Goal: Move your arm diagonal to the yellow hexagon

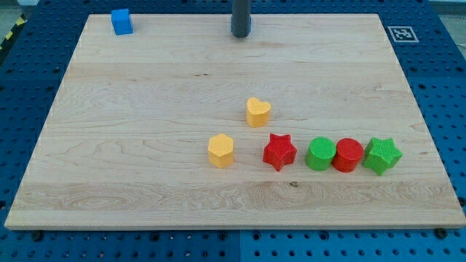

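The yellow hexagon lies on the wooden board a little below centre. A yellow heart sits up and to its right. My tip is near the board's top edge, far above the hexagon and slightly to its right, touching a blue block mostly hidden behind it.
A red star, a green cylinder, a red cylinder and a green star form a row to the right of the hexagon. A blue cube sits at the top left corner. The board rests on a blue pegboard table.
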Tool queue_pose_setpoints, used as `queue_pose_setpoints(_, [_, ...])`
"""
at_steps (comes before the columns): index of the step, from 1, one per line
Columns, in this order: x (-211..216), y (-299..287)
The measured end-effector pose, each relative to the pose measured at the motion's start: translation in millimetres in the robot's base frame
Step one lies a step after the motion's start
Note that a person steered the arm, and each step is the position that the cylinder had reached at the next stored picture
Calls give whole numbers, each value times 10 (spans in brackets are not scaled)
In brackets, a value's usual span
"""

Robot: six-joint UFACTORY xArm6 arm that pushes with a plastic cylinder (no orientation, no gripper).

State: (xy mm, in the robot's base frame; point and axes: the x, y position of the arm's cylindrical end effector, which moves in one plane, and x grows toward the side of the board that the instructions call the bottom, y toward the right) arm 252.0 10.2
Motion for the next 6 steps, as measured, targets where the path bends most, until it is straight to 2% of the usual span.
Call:
queue_pose_setpoints(3, [1272, -1118])
queue_pose_setpoints(6, [1274, -1132])
